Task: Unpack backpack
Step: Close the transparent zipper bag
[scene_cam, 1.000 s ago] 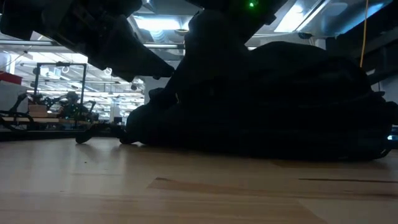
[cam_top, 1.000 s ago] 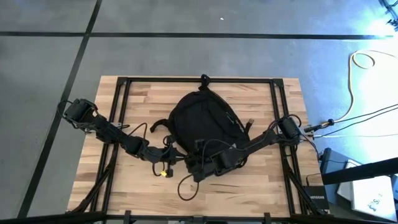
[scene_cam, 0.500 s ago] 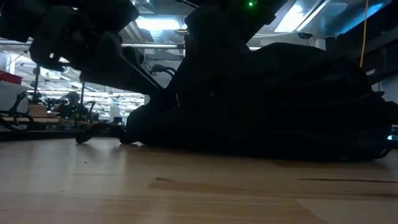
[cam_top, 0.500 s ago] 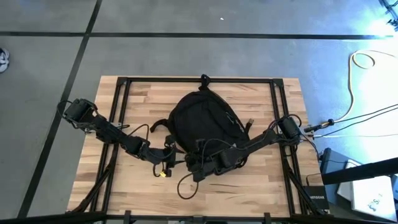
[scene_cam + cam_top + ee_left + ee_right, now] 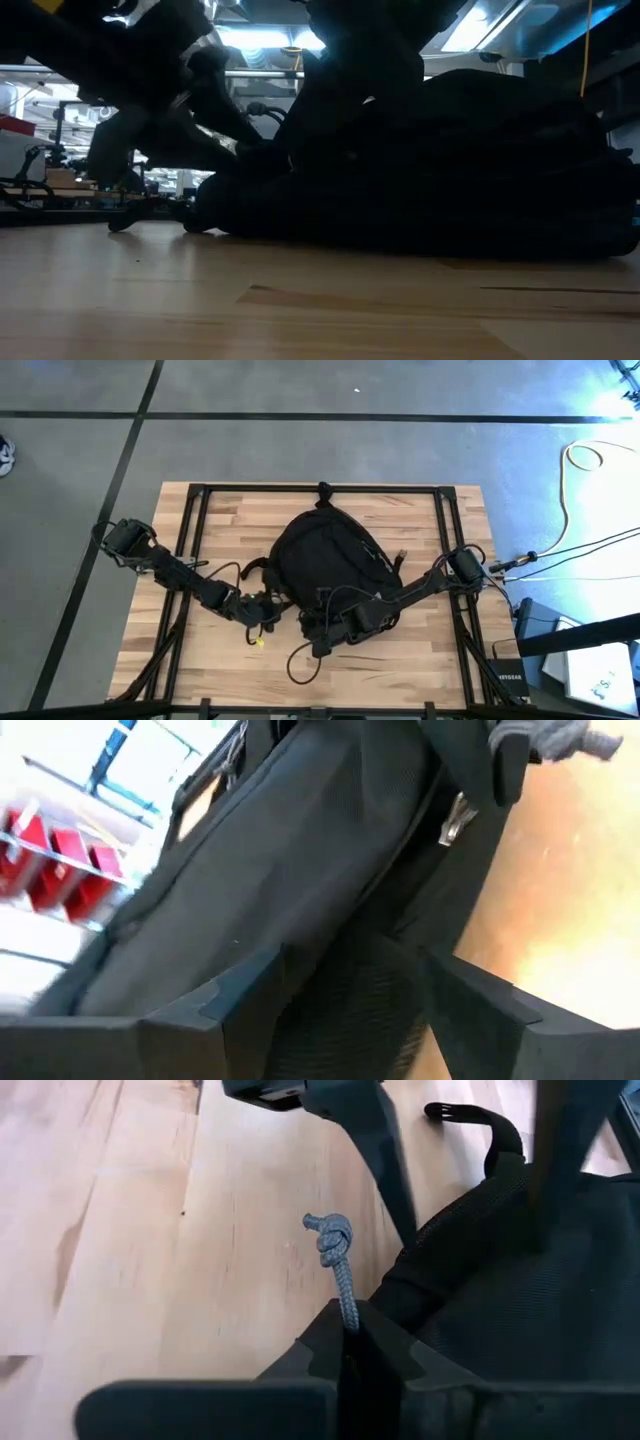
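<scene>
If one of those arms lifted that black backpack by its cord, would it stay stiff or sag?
Probably sag: the backpack is soft fabric, slumped low on the table. Its loose straps would likely dangle. The right gripper, pinching the knotted grey cord, would probably tug fabric before the bag moves.

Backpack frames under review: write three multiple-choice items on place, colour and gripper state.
1. Where does the backpack lie?
A. middle of the table
B. on the floor
C. at a table corner

2. What colour is the knotted cord in the right gripper?
A. yellow
B. grey
C. red

3. How is the left gripper?
A. shut on a cord
B. open at the backpack's fabric
C. raised far above the table

Key: 1 A, the high view shows it central; 2 B, the right wrist view shows grey cord pinched; 3 B, its fingers stand apart.
</scene>
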Robot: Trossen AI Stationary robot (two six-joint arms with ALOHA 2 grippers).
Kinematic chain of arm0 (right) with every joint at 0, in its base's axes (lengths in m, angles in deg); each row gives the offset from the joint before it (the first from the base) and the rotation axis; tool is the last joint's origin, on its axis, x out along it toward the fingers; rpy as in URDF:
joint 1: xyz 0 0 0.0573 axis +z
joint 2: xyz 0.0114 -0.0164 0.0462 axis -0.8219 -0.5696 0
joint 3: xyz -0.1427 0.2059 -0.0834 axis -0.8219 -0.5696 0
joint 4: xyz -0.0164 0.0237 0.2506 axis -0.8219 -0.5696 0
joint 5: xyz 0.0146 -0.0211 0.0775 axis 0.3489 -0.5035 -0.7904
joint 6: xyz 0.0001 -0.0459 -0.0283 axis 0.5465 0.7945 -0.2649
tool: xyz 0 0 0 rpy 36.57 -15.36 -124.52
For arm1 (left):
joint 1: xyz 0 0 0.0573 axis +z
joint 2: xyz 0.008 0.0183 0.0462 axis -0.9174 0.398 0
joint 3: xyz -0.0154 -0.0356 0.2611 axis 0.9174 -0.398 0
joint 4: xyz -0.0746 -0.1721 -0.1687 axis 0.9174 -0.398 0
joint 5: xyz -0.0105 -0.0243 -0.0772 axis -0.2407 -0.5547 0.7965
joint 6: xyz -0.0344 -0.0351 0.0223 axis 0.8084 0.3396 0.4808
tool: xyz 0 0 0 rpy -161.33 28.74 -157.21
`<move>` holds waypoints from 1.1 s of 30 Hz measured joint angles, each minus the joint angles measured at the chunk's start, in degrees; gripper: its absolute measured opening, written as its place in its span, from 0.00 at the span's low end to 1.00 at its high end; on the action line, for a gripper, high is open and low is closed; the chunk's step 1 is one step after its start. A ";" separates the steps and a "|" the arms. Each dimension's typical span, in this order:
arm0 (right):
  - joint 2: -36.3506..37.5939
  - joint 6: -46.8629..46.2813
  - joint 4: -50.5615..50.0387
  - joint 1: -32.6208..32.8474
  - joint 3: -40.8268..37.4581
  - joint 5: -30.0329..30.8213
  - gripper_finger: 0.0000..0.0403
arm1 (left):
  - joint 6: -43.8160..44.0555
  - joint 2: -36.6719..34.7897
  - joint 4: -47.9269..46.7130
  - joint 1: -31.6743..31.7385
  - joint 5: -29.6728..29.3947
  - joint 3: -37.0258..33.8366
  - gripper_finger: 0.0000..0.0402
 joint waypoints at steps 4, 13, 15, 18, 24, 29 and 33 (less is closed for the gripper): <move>0.02 0.00 0.25 -0.01 0.00 -0.34 0.00 | -6.84 0.00 2.60 0.60 0.63 0.00 0.53; 0.02 0.00 0.68 -0.02 0.00 -1.46 0.00 | -9.51 5.28 -3.43 1.92 7.21 0.11 0.53; 0.02 0.00 0.79 -0.02 0.00 -1.59 0.00 | -10.22 6.14 -3.33 1.24 3.63 0.11 0.52; 0.02 0.04 1.15 -0.02 0.00 -1.66 0.00 | -8.48 6.82 -3.12 1.74 2.51 0.09 0.49; 0.02 0.20 2.59 -0.15 0.00 -1.74 0.00 | -2.28 10.10 -1.62 4.92 2.47 0.22 0.43; 0.02 0.20 2.71 -0.13 0.00 -2.35 0.00 | -0.12 11.17 0.98 4.97 1.40 0.11 0.31; 0.02 0.20 2.80 -0.07 0.00 -2.73 0.00 | -0.03 11.15 0.98 4.09 -0.09 0.11 0.09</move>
